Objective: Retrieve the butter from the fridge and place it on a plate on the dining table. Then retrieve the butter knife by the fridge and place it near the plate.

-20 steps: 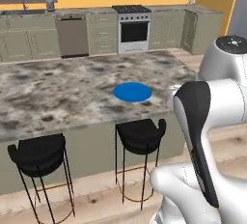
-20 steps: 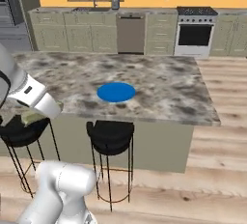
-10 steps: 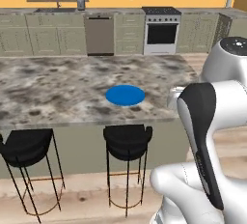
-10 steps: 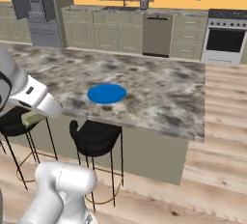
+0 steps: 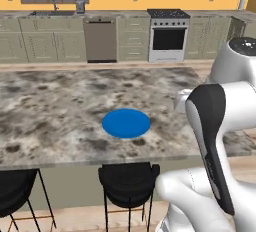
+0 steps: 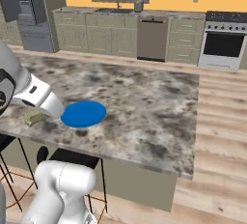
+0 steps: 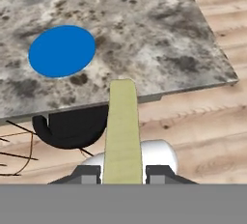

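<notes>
Gripping the butter [image 7: 123, 131], gripper [image 7: 123, 172] faces plate [image 7: 61, 50]

Worktop [image 5: 60, 111]: long island w/ grey-brown marbled stone top, grey-green base, seen from its stool side. Blue plate [image 5: 126, 123] lies flat directly on it, near the front edge, roughly mid-length in left base view; plate surface bare. In right base view the plate [image 6: 83, 114] sits toward the worktop [image 6: 144, 107] near-left corner area. Hand view: plate [image 7: 61, 50] upper left, worktop [image 7: 159, 39] edge running below it. Wood plank floor [image 6: 217, 170] around the island; black stools [image 5: 128, 183] stand on it at the front edge.
</notes>
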You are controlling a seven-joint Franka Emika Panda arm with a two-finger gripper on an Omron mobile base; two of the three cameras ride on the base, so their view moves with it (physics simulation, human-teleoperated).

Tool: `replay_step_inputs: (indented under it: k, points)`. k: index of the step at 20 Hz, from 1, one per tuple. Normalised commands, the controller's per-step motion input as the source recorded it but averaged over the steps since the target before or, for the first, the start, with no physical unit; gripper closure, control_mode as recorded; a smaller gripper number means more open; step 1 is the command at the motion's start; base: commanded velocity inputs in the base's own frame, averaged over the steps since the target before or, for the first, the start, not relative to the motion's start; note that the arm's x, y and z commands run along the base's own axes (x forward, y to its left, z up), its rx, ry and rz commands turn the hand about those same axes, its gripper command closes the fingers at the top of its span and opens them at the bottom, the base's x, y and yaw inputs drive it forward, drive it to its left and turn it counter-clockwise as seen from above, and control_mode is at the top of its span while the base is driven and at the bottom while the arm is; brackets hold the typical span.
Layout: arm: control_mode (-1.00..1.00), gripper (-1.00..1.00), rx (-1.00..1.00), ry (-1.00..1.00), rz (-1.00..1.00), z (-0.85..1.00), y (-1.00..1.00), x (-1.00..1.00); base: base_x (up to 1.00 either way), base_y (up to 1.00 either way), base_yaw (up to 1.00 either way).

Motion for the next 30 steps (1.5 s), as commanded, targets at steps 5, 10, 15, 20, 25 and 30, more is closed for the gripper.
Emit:
replay_step_inputs:
  k: [5,10,15,20,25,30]
  points:
    - [1.0,1.0,0.0,0.0,0.0,0.0,0.0,0.0,0.48,0.44,0.0]
    - [-1.0,1.0,0.0,0.0,0.0,0.0,0.05,0.04,0.14,0.27,0.0]
    - [-1.0,1.0,0.0,-0.02,0.02,-0.01,0.05,0.56,0.0,0.0,0.0]
    - [-1.0,1.0,0.02,-0.01,0.14,-0.28,0.09,0.99,0.0,0.0,0.0]
    - [-1.0,1.0,0.01,0.01,0.17,-0.58,0.33,1.0,0.0,0.0,0.0]
    - [-1.0,1.0,-0.08,0.04,-0.02,-0.52,0.65,1.0,0.0,0.0,0.0]
